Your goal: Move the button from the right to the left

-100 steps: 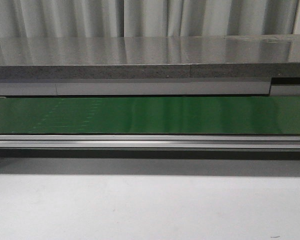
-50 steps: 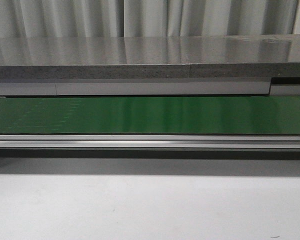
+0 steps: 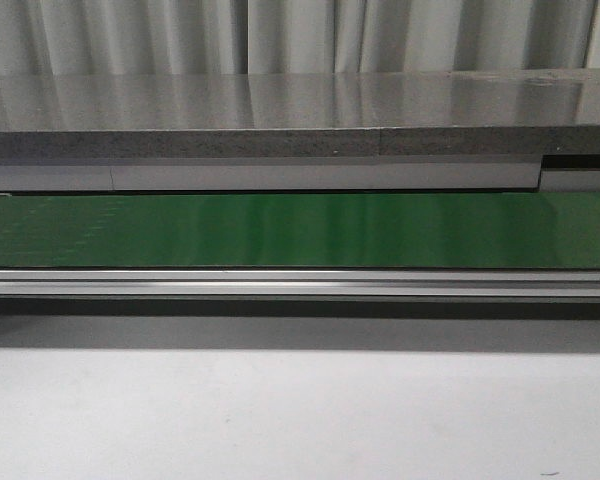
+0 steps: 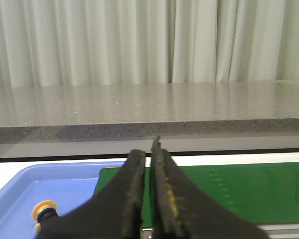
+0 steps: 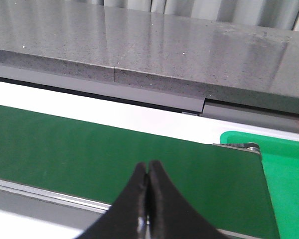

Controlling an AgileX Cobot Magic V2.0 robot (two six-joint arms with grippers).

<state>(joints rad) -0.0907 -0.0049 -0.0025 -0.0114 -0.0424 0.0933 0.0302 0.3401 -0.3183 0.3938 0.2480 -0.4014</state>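
Both hands are seen closed on nothing: the left hand (image 4: pixel 150 149) with fingers nearly together, the right hand (image 5: pixel 148 174) with tips touching, each held above the green belt (image 3: pixel 300 230). The button (image 4: pixel 44 211) is seen only in the left wrist view, lying in a blue tray (image 4: pixel 20 191) at the belt's end, near the left hand but apart from it. No writing can be read.

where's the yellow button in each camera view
Front view: not in it.
Left wrist view: the button sits in the blue tray, beside the jaws.
Right wrist view: not in it.
Shared landmark: the green conveyor belt.
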